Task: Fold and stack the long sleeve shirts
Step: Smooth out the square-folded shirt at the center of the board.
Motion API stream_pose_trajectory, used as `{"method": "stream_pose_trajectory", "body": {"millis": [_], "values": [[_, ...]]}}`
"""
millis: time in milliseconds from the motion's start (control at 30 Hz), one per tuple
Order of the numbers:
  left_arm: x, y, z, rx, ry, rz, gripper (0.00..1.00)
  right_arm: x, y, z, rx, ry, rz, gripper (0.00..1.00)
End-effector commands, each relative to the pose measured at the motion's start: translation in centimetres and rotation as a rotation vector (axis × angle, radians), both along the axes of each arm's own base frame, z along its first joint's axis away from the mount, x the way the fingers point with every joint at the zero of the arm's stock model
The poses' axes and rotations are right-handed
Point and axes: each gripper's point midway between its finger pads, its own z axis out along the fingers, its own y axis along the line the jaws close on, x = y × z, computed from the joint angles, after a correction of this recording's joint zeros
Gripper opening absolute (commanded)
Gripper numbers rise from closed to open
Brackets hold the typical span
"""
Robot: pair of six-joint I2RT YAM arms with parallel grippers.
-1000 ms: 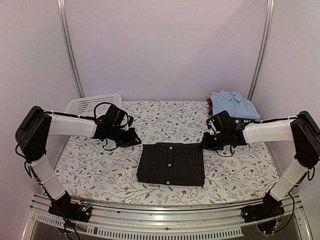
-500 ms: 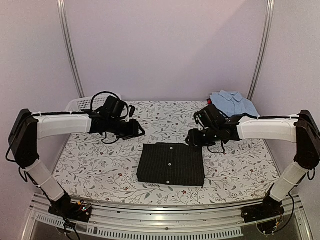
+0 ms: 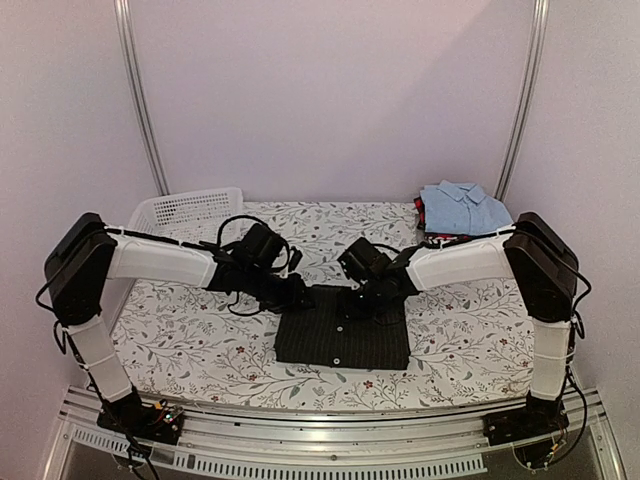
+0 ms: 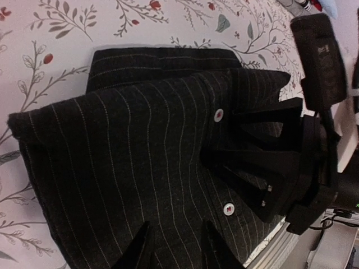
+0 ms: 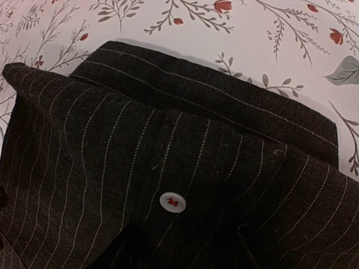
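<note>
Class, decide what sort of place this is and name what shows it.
Likely a robot test booth: two arms bolted to a metal rail, plain enclosing walls, and a floral-covered table holding folded shirts.

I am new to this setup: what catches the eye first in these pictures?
A folded black pinstriped shirt lies in the middle of the flowered table. Both arms bend inward, so the left gripper and the right gripper hang close together, jaws open, over its far edge. A light blue shirt sits at the far right corner and a white basket at the far left.
</note>
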Motion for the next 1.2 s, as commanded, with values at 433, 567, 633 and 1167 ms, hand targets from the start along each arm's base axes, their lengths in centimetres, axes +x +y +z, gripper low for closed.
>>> {"method": "stream_pose_trajectory", "body": {"millis": [433, 567, 633, 1167], "values": [[-0.7, -1.0, 0.6, -0.004, -0.008, -0.046, 0.25, 4.8, -1.8, 1.5, 0.009, -0.023, -0.088, 0.54], [-4.0, -0.3, -0.5, 0.01, 0.037, -0.086, 0.25, 5.2, -2.7, 4.0, 0.03, -0.064, -0.103, 0.52], [-5.2, 0.3, -1.5, 0.028, 0.06, -0.098, 0.25, 5.6, -3.3, 4.1, 0.027, -0.068, -0.112, 0.51], [-7.4, 2.8, -5.6, 0.118, 0.126, -0.089, 0.24, 8.3, -6.8, -1.5, -0.04, 0.025, -0.148, 0.39]]}}
